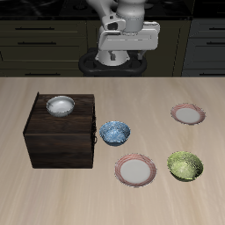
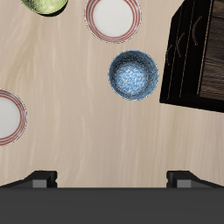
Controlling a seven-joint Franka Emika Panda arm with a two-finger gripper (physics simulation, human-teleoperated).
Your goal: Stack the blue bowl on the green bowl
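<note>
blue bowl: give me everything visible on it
The blue bowl is small, round, with a mottled blue-and-white speckled glaze, ceramic-looking. It sits upright and empty on the table, close beside the dark wooden cabinet, apparently not touching it. A pink-rimmed plate lies nearer the front edge. Nothing rests on it; the gripper is high above, clear of it.

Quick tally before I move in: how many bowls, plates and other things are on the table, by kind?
Bowls: 3 – blue bowl, green bowl, white bowl on top of the cabinet
Plates: 2 – one beside the green bowl, one farther back
Cabinets: 1 – dark wooden cabinet
Total: 6
</note>
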